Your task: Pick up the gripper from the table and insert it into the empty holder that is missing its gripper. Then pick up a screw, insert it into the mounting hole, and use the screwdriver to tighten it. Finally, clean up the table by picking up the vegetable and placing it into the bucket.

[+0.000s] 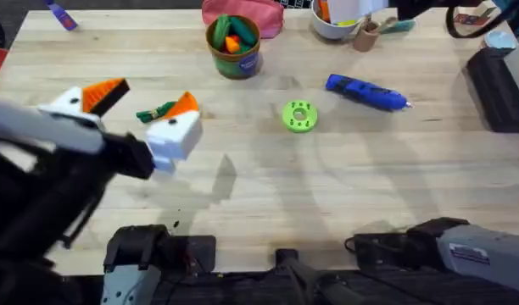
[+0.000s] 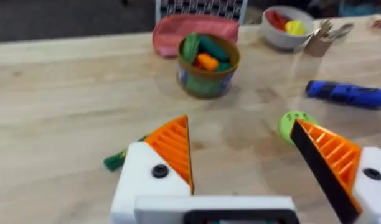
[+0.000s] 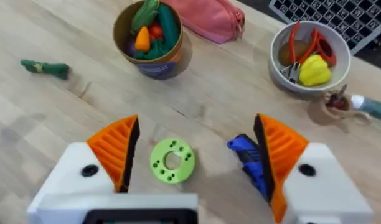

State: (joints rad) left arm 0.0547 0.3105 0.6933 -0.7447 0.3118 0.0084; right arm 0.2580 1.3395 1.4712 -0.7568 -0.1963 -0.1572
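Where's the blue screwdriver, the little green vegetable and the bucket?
screwdriver [image 1: 367,93], overhead view, middle of its blue body.
vegetable [image 3: 45,68], right wrist view, middle of the leafy bunch.
bucket [image 2: 206,83], left wrist view, its front wall.

Counter [image 1: 268,182] showing pale matt wood grain. Screwdriver [image 1: 367,92] looking smooth glossy blue plastic. Green disc [image 1: 299,116] looking matt plastic. Pink pouch [image 3: 210,17] looking soft cloth. White bowl [image 3: 284,68] appearing smooth, slightly glossy.

The left gripper [image 2: 240,165] has white angular finger mounts, each with one dark round screw, carrying orange ribbed wedge pads [image 2: 172,146] edged in black. The right gripper [image 3: 193,158] is built the same. Both arms are black behind the fingers, with grey housings near the bases.
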